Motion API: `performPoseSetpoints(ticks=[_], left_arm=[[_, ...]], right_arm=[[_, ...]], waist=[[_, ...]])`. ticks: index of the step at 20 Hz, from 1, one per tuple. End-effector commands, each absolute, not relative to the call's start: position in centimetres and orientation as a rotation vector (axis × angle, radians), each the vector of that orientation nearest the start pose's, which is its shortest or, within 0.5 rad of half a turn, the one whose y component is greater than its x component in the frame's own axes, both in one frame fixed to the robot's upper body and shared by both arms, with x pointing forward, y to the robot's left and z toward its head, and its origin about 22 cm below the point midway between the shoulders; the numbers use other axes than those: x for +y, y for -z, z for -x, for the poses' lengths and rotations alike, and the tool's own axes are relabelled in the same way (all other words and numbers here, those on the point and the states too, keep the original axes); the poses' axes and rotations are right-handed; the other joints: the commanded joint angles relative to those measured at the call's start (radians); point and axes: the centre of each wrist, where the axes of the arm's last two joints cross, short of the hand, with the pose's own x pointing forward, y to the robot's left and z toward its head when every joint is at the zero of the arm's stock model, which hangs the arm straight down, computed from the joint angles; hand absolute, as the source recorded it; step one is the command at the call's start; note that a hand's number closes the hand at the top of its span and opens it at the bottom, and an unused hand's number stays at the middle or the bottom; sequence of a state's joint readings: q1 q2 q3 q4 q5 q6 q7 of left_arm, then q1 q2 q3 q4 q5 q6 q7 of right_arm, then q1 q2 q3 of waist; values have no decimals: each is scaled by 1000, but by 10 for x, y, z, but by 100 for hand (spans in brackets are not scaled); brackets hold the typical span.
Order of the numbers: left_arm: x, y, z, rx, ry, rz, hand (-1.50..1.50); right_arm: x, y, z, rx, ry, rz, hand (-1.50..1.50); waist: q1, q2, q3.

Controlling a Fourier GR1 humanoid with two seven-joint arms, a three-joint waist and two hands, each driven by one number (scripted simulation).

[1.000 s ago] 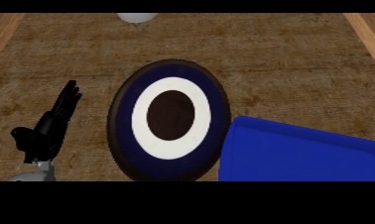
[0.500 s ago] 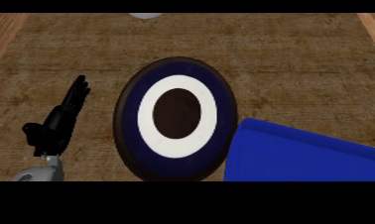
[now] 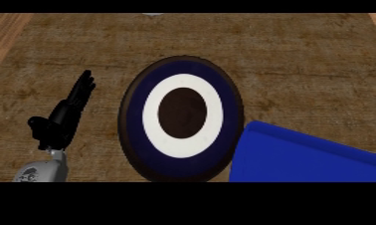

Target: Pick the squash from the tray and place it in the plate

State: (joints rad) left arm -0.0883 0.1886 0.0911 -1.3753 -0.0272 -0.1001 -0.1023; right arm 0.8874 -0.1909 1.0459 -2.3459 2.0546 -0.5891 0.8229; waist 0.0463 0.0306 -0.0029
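Observation:
A round plate (image 3: 181, 72) with a dark blue rim, a white ring and a dark brown middle lies on the brown counter, near the centre of the head view. A blue tray (image 3: 294, 154) fills the lower right corner, its left edge touching or overlapping the plate's rim. No squash shows on the visible part of the tray. My left hand (image 3: 61, 115) rests open at the lower left, fingers straight and pointing up, a short way left of the plate. My right hand is out of view.
A small pale object (image 3: 151, 15) peeks in at the top edge, mostly cut off. A lighter wooden strip (image 3: 9, 32) runs along the counter's left side. Bare brown counter lies above and to both sides of the plate.
The whole scene has shifted right and up in the view. The pale object has slid nearly out at the top. My left hand shows further in from the left edge.

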Motion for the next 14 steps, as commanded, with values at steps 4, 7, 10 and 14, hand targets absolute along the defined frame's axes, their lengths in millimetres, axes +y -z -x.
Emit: performPoseSetpoints(ticks=[4,7,10,14], left_arm=[[278,12,-266,-1559,181,-92,0],[290,7,-267,-1571,189,-119,0],[293,9,-264,-1557,187,-123,0],[288,8,-268,-1555,190,-106,0]], right_arm=[[-90,-121,-45,-1529,-12,1172,-150],[-90,-113,-48,-1454,-11,1174,-150],[-89,-112,-51,-1425,12,1117,-150],[-96,-121,-59,-1506,148,1076,-150]], waist=[[9,6,4],[11,4,5],[25,6,5],[13,-3,8]])
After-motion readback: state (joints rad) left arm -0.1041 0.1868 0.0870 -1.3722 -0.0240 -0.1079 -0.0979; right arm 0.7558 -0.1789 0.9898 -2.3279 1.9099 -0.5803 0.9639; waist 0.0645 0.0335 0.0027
